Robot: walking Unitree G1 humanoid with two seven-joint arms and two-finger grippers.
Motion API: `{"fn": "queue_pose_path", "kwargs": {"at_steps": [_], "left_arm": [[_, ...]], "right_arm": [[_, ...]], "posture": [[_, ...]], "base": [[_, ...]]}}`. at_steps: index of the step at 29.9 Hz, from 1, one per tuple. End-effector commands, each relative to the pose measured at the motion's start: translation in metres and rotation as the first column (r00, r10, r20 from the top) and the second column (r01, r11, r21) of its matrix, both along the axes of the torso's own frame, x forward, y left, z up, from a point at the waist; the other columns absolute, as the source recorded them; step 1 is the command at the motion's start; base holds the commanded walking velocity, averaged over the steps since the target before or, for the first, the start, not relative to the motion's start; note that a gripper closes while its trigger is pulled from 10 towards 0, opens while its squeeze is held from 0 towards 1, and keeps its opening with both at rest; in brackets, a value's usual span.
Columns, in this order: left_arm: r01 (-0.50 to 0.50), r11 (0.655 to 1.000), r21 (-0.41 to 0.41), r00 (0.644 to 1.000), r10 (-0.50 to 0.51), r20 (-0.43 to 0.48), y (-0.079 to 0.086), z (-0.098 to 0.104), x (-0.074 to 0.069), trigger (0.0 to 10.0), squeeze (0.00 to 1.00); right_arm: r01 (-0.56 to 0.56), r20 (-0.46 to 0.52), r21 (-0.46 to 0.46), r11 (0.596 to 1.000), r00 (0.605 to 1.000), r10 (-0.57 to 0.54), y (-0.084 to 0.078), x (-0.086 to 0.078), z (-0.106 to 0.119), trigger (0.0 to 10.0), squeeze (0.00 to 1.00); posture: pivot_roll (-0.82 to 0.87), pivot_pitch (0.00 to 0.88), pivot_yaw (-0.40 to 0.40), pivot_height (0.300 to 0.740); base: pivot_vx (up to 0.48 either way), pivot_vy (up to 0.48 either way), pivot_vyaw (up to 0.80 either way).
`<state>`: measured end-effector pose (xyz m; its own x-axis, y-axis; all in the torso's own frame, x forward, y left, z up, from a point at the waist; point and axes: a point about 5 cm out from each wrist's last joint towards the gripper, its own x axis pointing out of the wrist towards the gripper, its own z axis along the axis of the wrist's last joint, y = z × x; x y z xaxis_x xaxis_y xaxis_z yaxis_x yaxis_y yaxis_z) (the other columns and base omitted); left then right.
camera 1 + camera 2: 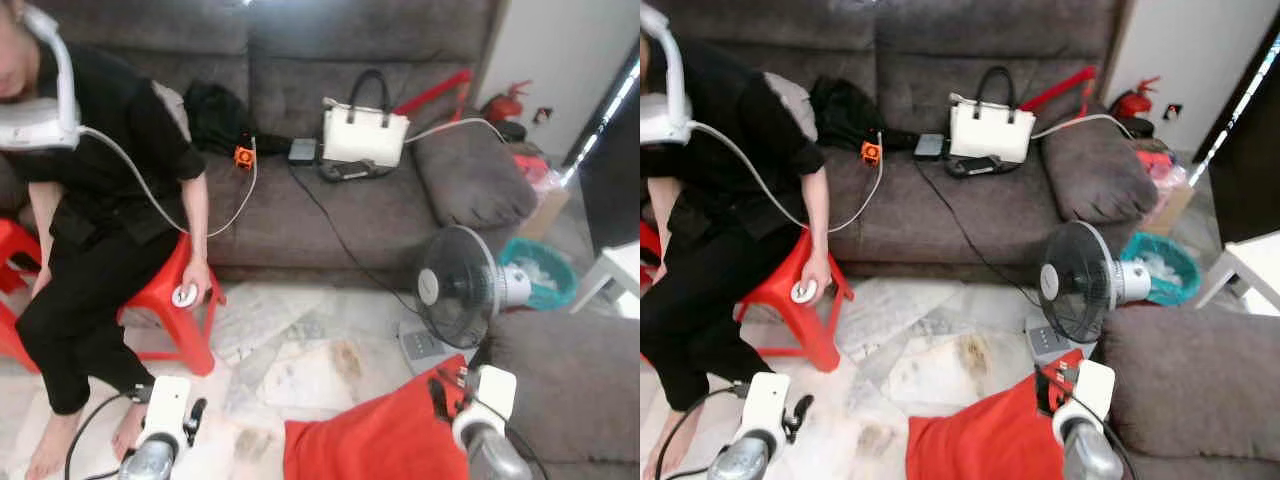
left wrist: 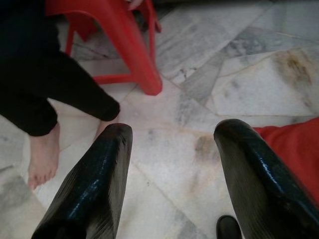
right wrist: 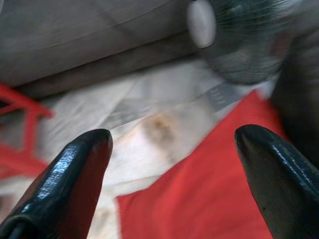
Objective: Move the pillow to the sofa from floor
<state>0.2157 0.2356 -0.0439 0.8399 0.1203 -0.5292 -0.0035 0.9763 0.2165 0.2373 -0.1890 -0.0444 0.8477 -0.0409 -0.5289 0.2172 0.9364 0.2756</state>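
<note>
A red pillow (image 1: 370, 440) lies on the marble floor just in front of me, beside the arm of a grey sofa section (image 1: 570, 370). My right gripper (image 3: 174, 137) hovers open over the pillow's (image 3: 219, 184) upper corner, and its black fingers (image 1: 440, 395) appear at that corner. My left gripper (image 2: 172, 132) is open above bare floor, with the pillow's edge (image 2: 294, 144) just off to one side. The long grey sofa (image 1: 300, 210) runs along the wall beyond.
A person sits on a red stool (image 1: 170, 300) at the left, feet on the floor. A standing fan (image 1: 455, 285) is close behind the pillow. On the sofa seat are a white handbag (image 1: 365, 135), a cable and small items. A teal basket (image 1: 540, 270) stands at the right.
</note>
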Motion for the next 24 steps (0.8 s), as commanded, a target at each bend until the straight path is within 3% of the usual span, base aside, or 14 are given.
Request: {"fn": "queue_pose_path", "kwargs": {"at_steps": [1, 3, 5, 9, 14, 19, 24], "left_arm": [[0.043, 0.999, -0.013, 0.999, -0.043, -0.017, -0.006, -0.003, -0.002, 10.0, 0.0], [0.083, 0.996, -0.027, 0.995, -0.081, 0.054, -0.022, 0.02, 0.039, 10.0, 0.0], [0.095, 0.995, -0.032, 0.992, -0.092, 0.081, -0.029, 0.031, 0.056, 10.0, 0.0], [0.044, 0.997, -0.066, 0.997, -0.039, 0.071, -0.028, 0.028, 0.053, 10.0, 0.0], [-0.064, 0.988, -0.138, 0.997, 0.071, 0.044, -0.027, 0.023, 0.049, 10.0, 0.0], [-0.043, 0.996, -0.085, 0.998, 0.039, -0.043, -0.024, 0.019, 0.049, 10.0, 0.0], [-0.039, 0.999, -0.023, 0.987, 0.035, -0.159, -0.02, 0.014, 0.046, 10.0, 0.0]], "right_arm": [[0.023, -0.046, -0.003, 1.0, 0.999, -0.024, -0.007, -0.01, -0.007, 10.0, 0.0], [0.02, -0.064, -0.009, 1.0, 0.998, -0.02, -0.006, -0.011, -0.008, 10.0, 0.0], [0.015, -0.083, -0.008, 1.0, 0.996, -0.016, -0.002, -0.014, -0.011, 10.0, 0.0], [0.009, -0.112, -0.01, 1.0, 0.994, -0.01, 0.001, -0.022, -0.017, 10.0, 0.0], [0.007, -0.188, -0.02, 1.0, 0.982, -0.01, 0.001, -0.045, -0.03, 10.0, 0.0], [0.01, -0.282, -0.036, 0.999, 0.959, -0.02, -0.001, -0.066, -0.041, 10.0, 0.0], [0.013, -0.304, -0.035, 0.999, 0.953, -0.023, 0.0, -0.072, -0.044, 10.0, 0.0]], "posture": [[0.07, 0.012, -0.035, 0.74], [0.07, 0.012, -0.035, 0.74], [0.07, 0.013, -0.037, 0.74], [0.07, 0.016, -0.037, 0.74], [0.08, 0.019, -0.037, 0.74], [0.07, 0.008, -0.031, 0.74], [0.07, 0.0, -0.025, 0.74]], "base": [[0.0, 0.0, 0.0], [0.0, 0.0, 0.0], [0.0, 0.0, 0.0], [0.0, 0.0, 0.0], [0.0, 0.0, 0.0], [0.0, 0.0, 0.0], [0.0, 0.0, 0.0]]}}
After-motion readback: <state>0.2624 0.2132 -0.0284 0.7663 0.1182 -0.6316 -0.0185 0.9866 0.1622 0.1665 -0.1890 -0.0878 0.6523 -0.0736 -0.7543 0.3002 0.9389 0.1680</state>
